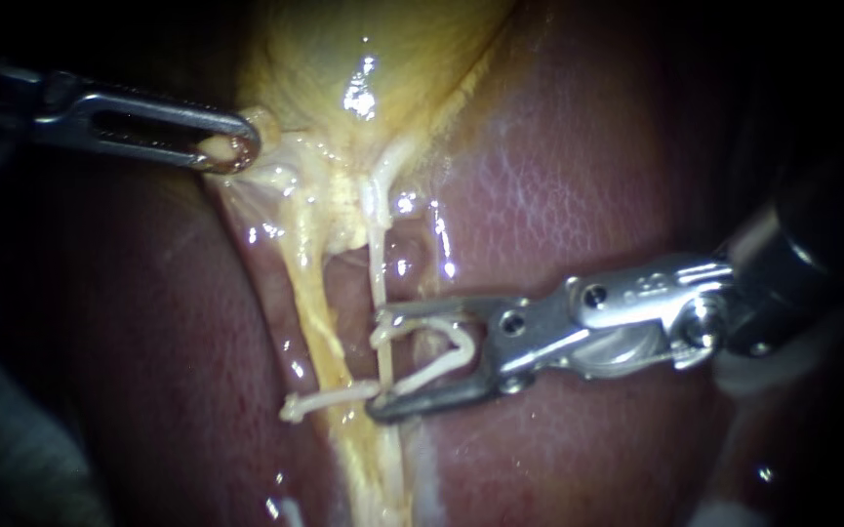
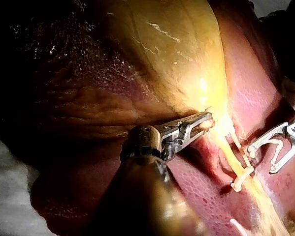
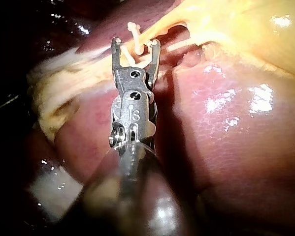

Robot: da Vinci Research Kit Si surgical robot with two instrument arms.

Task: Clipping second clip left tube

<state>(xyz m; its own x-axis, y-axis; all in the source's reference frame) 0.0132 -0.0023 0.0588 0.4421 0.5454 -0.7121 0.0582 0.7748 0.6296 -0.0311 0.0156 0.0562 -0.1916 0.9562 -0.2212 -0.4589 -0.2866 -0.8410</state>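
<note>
My left slotted steel instrument is gripping a fold of pale yellow gallbladder tissue, jaws closed on it. A shut white plastic clip is sitting across the thicker yellow tube. My right steel instrument, jaws wide and carrying an open white clip, is still to the right of that tube. Moving the open clip left onto that tube seems next.

Liver mottled reddish-purple, fine pale speckle; gallbladder glossy yellow; clip white; tube yellow.
</note>
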